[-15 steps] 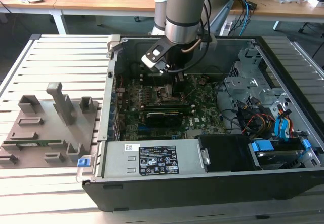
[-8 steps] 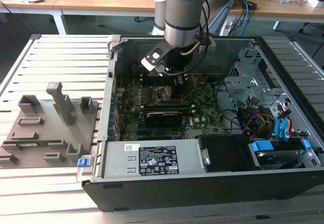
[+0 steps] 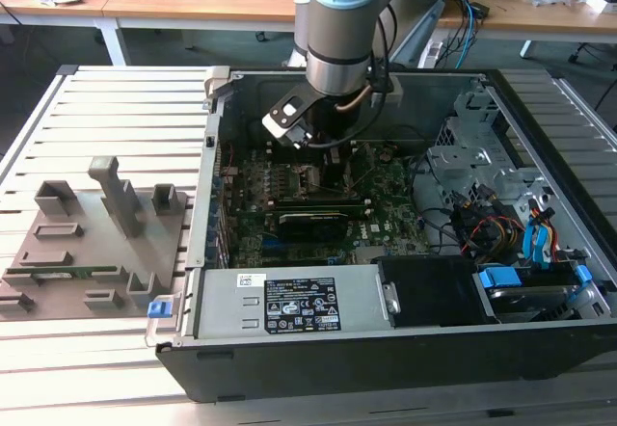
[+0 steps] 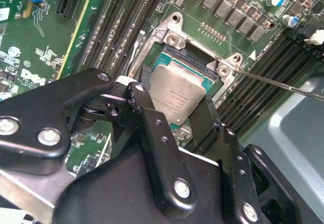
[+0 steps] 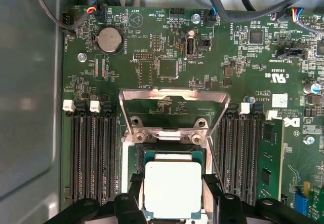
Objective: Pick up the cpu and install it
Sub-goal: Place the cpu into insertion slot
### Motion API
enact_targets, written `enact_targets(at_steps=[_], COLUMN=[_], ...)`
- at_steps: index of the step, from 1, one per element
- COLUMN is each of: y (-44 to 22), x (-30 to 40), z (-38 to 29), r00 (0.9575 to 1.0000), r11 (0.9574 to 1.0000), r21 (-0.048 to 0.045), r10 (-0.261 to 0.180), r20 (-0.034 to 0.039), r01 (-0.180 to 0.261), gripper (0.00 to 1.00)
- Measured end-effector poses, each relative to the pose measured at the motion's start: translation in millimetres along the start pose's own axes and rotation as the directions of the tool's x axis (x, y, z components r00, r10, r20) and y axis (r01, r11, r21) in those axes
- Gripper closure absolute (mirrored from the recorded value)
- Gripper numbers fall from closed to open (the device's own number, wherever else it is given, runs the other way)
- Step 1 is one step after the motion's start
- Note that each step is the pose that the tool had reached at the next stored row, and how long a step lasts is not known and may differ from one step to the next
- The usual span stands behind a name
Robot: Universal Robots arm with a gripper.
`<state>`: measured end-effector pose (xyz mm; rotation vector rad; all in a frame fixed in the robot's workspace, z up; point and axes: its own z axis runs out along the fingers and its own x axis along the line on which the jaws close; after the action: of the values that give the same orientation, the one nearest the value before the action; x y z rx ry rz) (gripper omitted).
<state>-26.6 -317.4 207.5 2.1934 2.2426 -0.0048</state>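
The cpu (image 4: 178, 88) (image 5: 173, 187), a small silvery square chip with a green rim, sits directly over the dark metal-framed socket (image 4: 174, 31) (image 5: 169, 134) on the motherboard. My gripper (image 4: 172, 105) (image 5: 173, 196) is shut on it, one black finger (image 4: 144, 107) against each of two opposite edges. The socket's load plate (image 5: 172, 95) stands flipped open behind it. In the exterior view my gripper (image 3: 323, 151) reaches down into the open computer case (image 3: 386, 349), above the socket area (image 3: 323, 183). Whether the chip rests fully in the socket I cannot tell.
Memory slots (image 5: 91, 158) flank the socket, with one memory stick (image 5: 268, 158) in place. A thin retention lever (image 4: 283, 84) juts out beside the socket. A grey plastic tray (image 3: 87, 243) lies on the slatted table at the exterior view's left. Cables (image 3: 482, 224) and drive bays fill the case's right.
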Motion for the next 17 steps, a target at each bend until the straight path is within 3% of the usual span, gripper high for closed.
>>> enact_targets(at_steps=[8, 17], y=[-1.0, -0.9], x=[2.9, 4.9], z=[8.3, 10.0], r00=[1.0000, 1.0000], r11=[1.0000, 1.0000], r21=[0.0001, 0.0001], r10=[0.000, 0.001], r20=[0.0002, 0.0001], r01=[0.000, -0.001], gripper=[0.45, 0.45])
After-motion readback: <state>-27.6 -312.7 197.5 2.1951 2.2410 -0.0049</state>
